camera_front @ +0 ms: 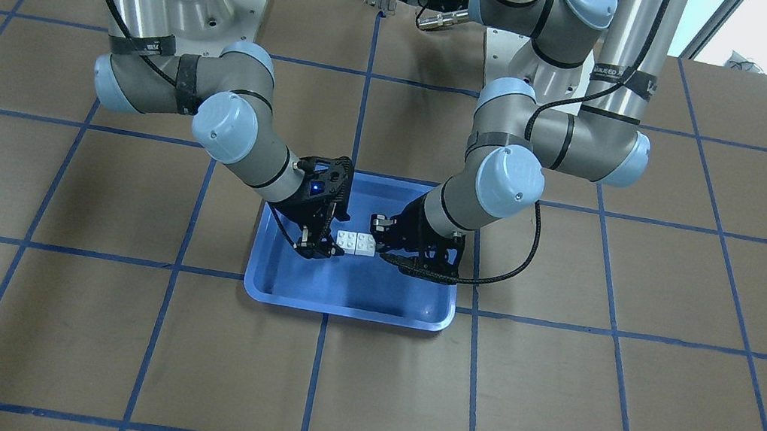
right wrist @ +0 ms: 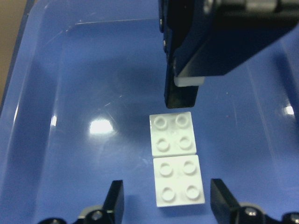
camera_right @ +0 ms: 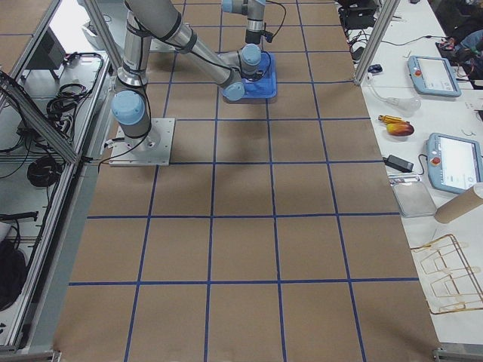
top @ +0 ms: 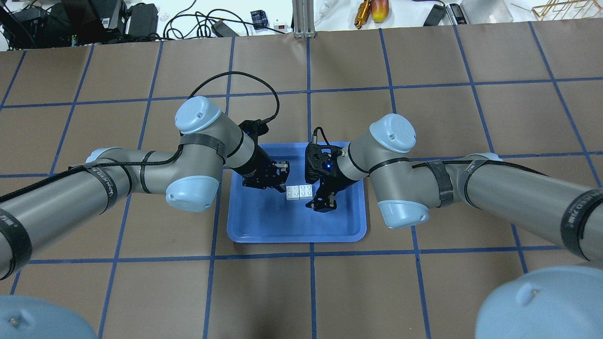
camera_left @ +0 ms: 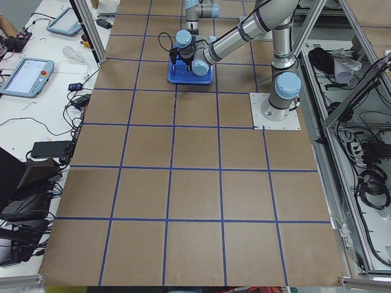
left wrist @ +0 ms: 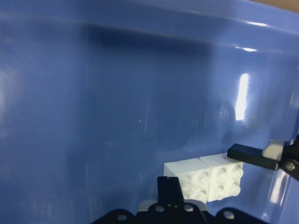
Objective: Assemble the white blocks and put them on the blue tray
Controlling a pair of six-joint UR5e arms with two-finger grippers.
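Two white 2x2 blocks (camera_front: 356,243) lie studs up, side by side and touching, on the floor of the blue tray (camera_front: 348,301). They also show in the overhead view (top: 299,192). My right gripper (right wrist: 169,203) is open, its fingers on either side of the nearer block (right wrist: 180,182). In the overhead view the right gripper (top: 314,190) sits at the blocks' right end. My left gripper (top: 282,176) is shut at the blocks' other end, and its fingers (right wrist: 183,91) hang just beyond the far block (right wrist: 171,134).
The tray (top: 297,233) sits on a brown table with a blue tape grid (top: 311,292). Both forearms lean in over the tray's two sides. Cables and tools (top: 372,12) lie beyond the far table edge.
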